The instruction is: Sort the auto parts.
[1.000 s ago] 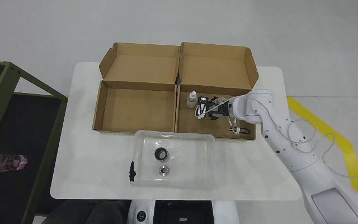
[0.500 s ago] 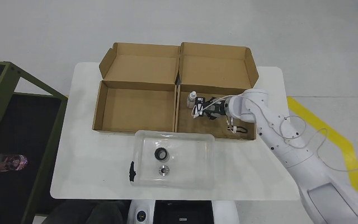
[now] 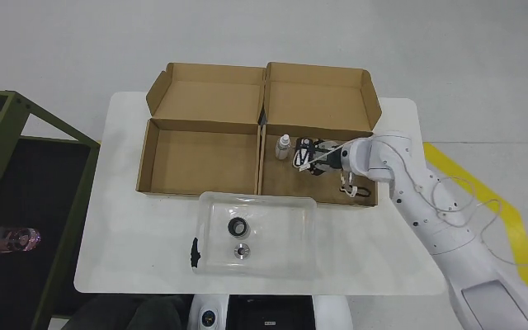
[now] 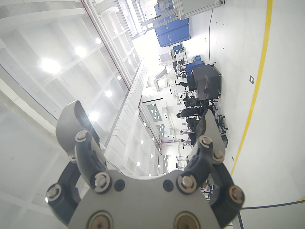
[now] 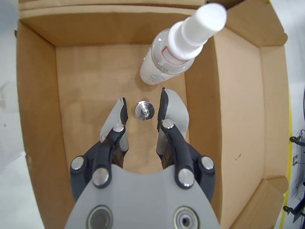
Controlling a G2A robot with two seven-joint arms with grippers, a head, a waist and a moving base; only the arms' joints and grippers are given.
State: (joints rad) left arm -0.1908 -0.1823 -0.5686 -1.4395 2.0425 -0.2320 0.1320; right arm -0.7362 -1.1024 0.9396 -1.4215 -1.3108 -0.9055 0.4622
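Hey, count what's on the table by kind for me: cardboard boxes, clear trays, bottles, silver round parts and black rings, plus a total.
Cardboard boxes: 2, left box and right box
Clear tray: 1
Bottle: 1
Silver round parts: 2, tray part and boxed part
Black ring: 1
Total: 7

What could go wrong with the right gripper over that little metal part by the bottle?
The bottle stands upright right beside the open right gripper, so a sideways move could tip it over. The metal part in line with the gripper's gap is small and rounded, so it might slip out of a pinch.
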